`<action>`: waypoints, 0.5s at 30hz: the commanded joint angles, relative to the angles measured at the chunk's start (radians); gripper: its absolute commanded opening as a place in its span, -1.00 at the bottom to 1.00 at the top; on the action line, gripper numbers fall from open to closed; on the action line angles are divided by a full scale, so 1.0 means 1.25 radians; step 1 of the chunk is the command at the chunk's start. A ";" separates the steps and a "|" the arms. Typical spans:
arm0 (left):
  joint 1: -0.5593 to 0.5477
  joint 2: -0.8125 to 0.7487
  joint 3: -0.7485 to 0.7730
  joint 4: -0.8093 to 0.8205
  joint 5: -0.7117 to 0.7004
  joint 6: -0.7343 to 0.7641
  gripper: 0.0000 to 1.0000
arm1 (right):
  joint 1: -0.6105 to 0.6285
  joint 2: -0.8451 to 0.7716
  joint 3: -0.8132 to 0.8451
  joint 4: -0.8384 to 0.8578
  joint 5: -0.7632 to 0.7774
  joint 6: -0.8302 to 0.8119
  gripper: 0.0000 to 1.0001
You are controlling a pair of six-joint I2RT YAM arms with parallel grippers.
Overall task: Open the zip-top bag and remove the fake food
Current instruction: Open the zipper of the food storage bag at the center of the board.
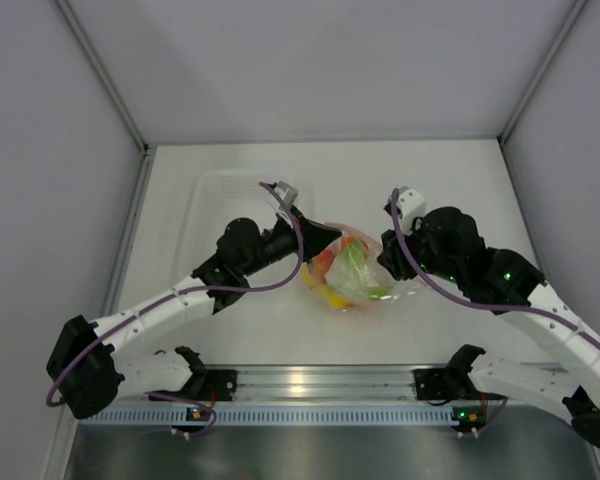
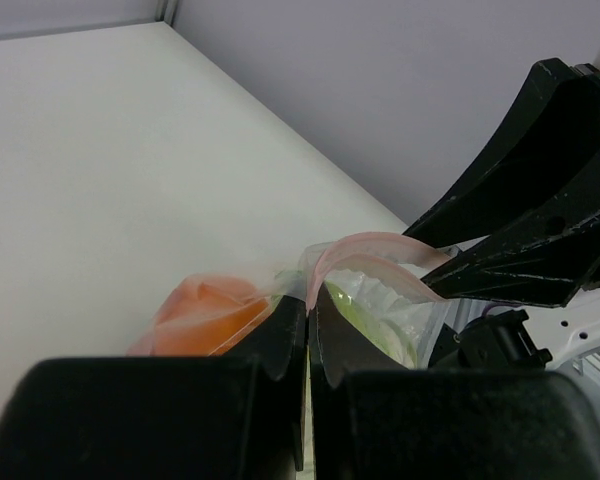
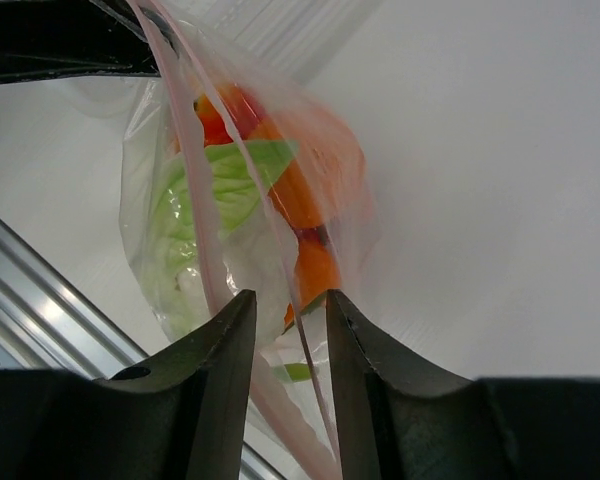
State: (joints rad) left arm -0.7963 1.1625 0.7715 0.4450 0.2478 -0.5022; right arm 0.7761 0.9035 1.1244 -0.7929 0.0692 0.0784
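The zip-top bag (image 1: 365,285) hangs between my two grippers above the table, holding fake food (image 1: 342,268): orange, red and green pieces. My left gripper (image 2: 310,300) is shut on one lip of the bag's pink zip strip (image 2: 370,245), at the bag's left (image 1: 328,238). My right gripper (image 3: 290,300) stands open at the bag's right side (image 1: 388,258). The other pink lip (image 3: 280,255) runs between its jaws without being pinched. Through the plastic I see an orange piece (image 3: 315,190) and a green leafy piece (image 3: 215,200). The bag's mouth is parted a little.
A rigid clear tray (image 1: 205,195) lies at the back left, behind my left arm. A metal rail (image 1: 310,380) runs along the near edge between the arm bases. Grey walls close in the table on three sides.
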 commanded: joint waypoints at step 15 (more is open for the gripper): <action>0.011 0.093 0.174 0.036 0.131 -0.036 -1.00 | -0.007 0.026 0.018 0.051 0.092 0.010 -1.00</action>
State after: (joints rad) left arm -0.7914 1.2430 0.8536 0.4351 0.3695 -0.5201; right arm 0.7757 0.9401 1.0939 -0.7700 0.1081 0.0814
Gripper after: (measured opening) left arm 0.017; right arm 0.009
